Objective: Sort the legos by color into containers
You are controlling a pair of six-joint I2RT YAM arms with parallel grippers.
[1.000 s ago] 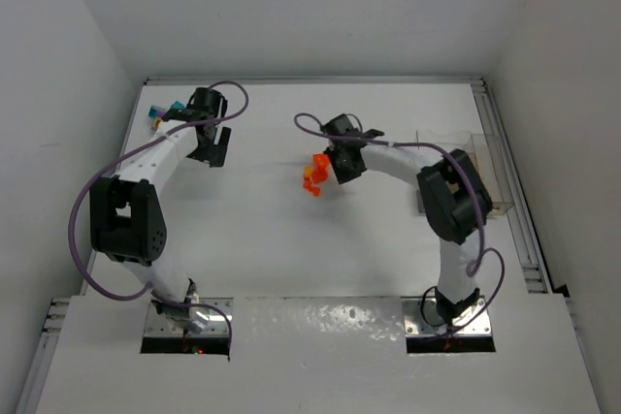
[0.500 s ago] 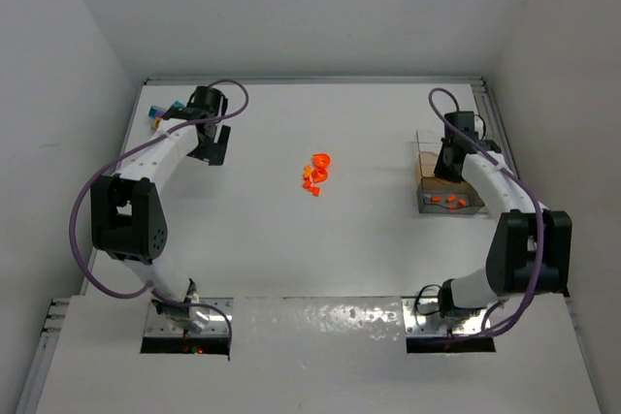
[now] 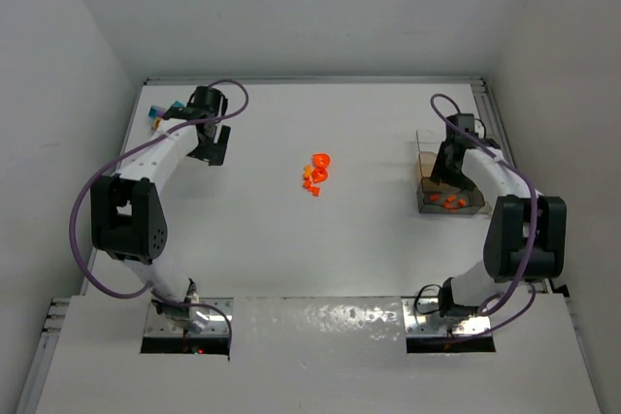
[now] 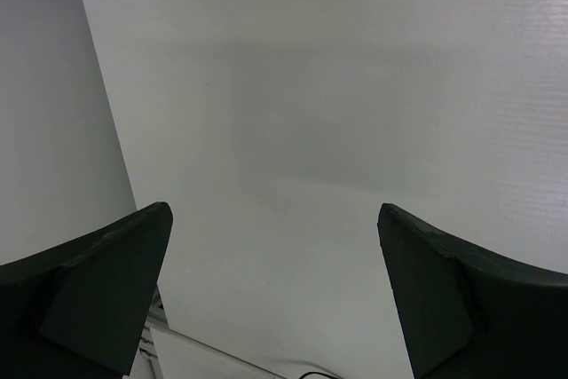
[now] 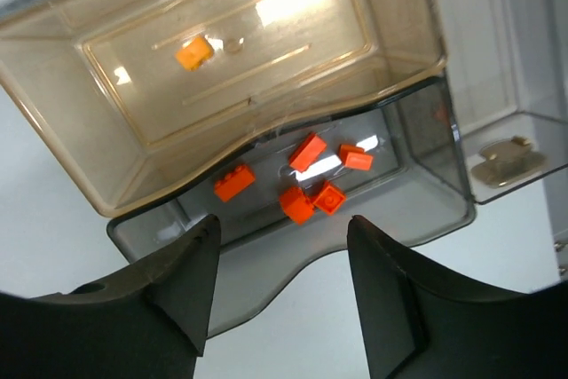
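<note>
At the right of the white surface (image 3: pixel 291 239), the right claw (image 5: pixel 282 224) hangs over the clear containers (image 5: pixel 426 175), jaws apart, gripping nothing. Five orange legos (image 5: pixel 309 152) lie in the grey compartment, and one orange brick (image 5: pixel 194 52) lies in the brownish compartment behind. A loose orange pile (image 3: pixel 315 172) sits mid-surface. Far left, the left claw (image 3: pixel 212 147) gapes wide near teal and yellow legos (image 3: pixel 155 118).

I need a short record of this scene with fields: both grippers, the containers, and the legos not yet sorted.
left gripper: open, empty, above the table
right gripper: open, empty, over the containers
containers: only orange bricks seen inside; one in the brownish bin, five in the grey bin
unsorted orange legos: small pile at the table centre
unsorted teal and yellow legos: far left corner, near the left gripper
</note>
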